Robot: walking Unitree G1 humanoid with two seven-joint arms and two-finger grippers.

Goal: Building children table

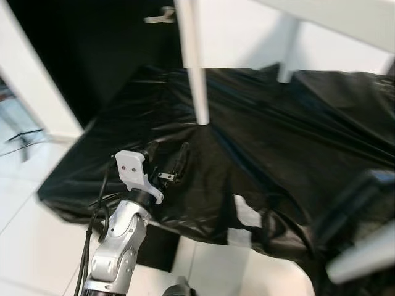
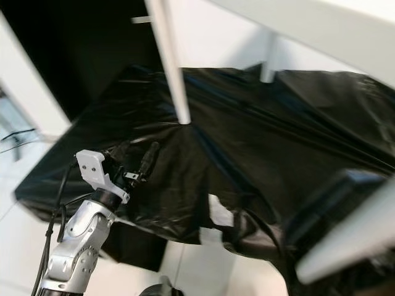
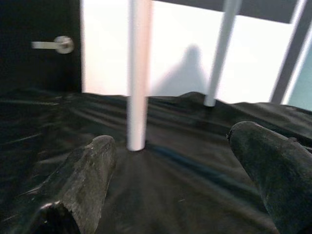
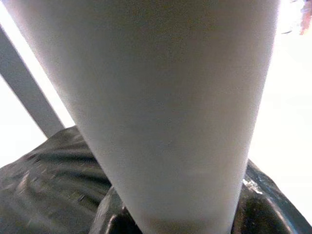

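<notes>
So the kids' table [image 1: 333, 18] is standing upright on a black plastic sheet [image 1: 296, 129] that's draped over some low surface, with white floor tiles [image 1: 24, 216] showing at around 8 o'clock. One white leg [image 1: 192, 61] is coming down near the middle of the head view, planting its foot on the sheet at about 2 o'clock from the left gripper [image 1: 165, 161]. A second leg [image 1: 287, 55] is sitting further back, toward 1 o'clock.

The left gripper is hovering low over the sheet's near-left part, fingers spread apart and grasping nothing. In its wrist cam the two black fingertips [image 3: 83, 180] are framing that front leg [image 3: 138, 73], which is standing well apart from them, not touching.

Another leg [image 1: 364, 253] is cutting blurry across the 4 o'clock corner of the head view. The right wrist cam is looking straight at a fat white leg [image 4: 165, 112] that's sitting right between the fingers, so the right gripper [image 4: 180, 224] is looking clamped onto that table leg.

A dark door with a silver handle [image 3: 53, 45] is showing at 11 o'clock.
</notes>
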